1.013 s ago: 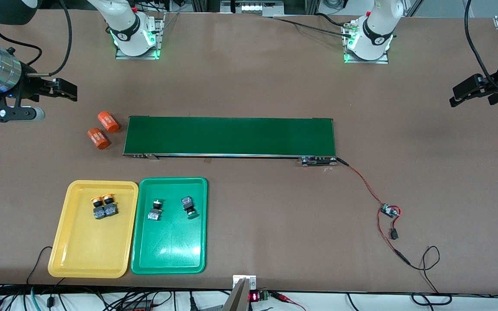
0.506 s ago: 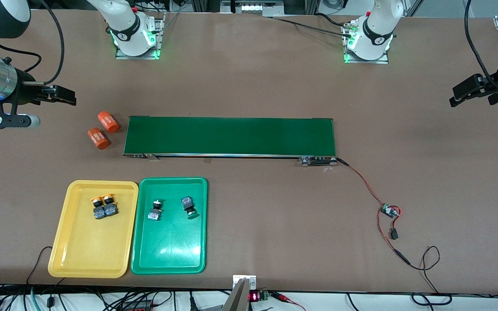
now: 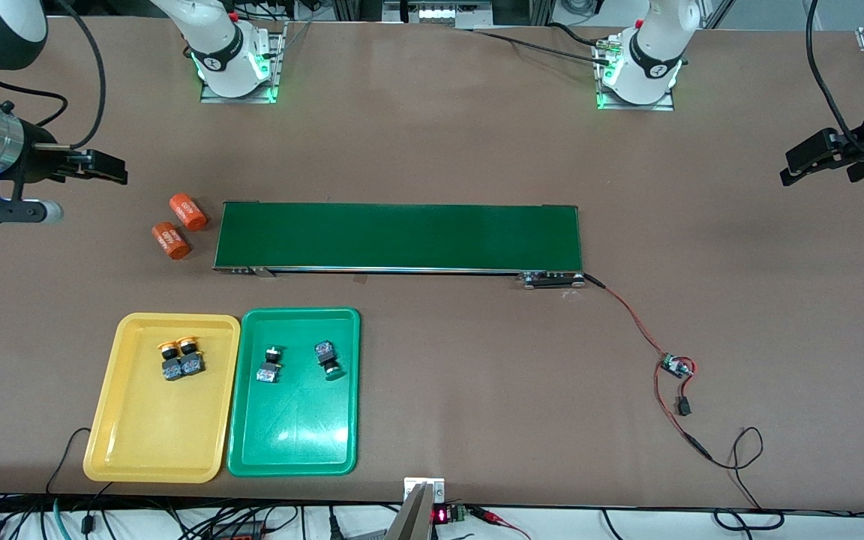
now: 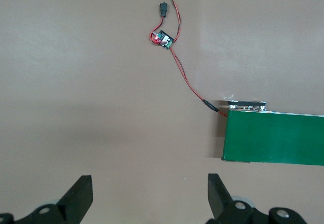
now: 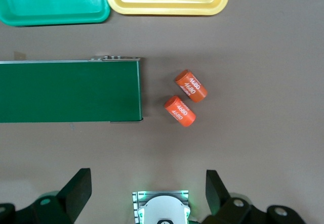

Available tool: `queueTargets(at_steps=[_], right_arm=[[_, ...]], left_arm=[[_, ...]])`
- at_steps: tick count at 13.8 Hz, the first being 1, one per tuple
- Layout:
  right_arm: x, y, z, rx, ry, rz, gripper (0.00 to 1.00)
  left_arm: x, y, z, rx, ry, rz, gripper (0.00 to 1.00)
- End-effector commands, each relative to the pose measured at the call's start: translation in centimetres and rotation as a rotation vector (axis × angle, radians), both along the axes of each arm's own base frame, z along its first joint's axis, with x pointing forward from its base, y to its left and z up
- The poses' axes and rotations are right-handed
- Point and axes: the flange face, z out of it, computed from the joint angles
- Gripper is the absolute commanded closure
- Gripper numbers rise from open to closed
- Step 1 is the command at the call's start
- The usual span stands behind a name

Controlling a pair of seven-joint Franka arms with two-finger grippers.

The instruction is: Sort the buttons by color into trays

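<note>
**Four buttons already in their trays, both my grippers wide and empty**

Two long spans matter here: the table [image 3: 432,150] and, lying across its middle, the dark-green conveyor belt [image 3: 400,236], its long axis running from my right arm's end toward my left arm's end. I see nothing riding on it.

Nearer the front camera than the belt, toward my right arm's end, sit the trays side by side: the yellow tray [image 3: 132,442] and the green tray [image 3: 293,442], their long sides touching or nearly so. In the yellow tray the two yellow-capped buttons [image 3: 180,358] lie pressed together. In the green tray the two green-capped buttons [image 3: 298,362] lie a little apart, both tipped on their sides.

My right gripper [image 3: 102,166] hangs over bare table at its own end, near the two orange cylinders [image 3: 179,226], fingers spread and holding nothing. My left gripper [image 3: 814,159] waits over the table's other end, fingers likewise spread and empty.

The relation that counts: every button lies toward my right arm's end, so my right arm is much the nearer one. I judge the sorting done, since each cap colour matches its tray and no button lies loose.

Smallest of all, a little circuit board [image 3: 676,366] on red wire [image 3: 631,315] trails from the belt's end.
</note>
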Motion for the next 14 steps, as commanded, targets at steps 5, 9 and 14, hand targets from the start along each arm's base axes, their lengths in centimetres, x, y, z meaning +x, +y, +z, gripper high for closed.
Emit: queueTargets(at_steps=[5, 9, 14], right_arm=[[-0.17, -1.80, 0.13, -0.002, -0.003, -0.023, 0.00], [-0.22, -1.38, 0.21, -0.001, -0.003, -0.015, 0.00], [-0.32, -1.22, 0.16, -0.005, 0.004, -0.027, 0.00]], left_arm=[[-0.34, 0.33, 0.67, -0.009, -0.016, -0.005, 0.00], [-0.28, 0.41, 0.67, -0.011, -0.017, -0.004, 0.00], [-0.28, 0.42, 0.67, -0.009, -0.017, -0.004, 0.00]])
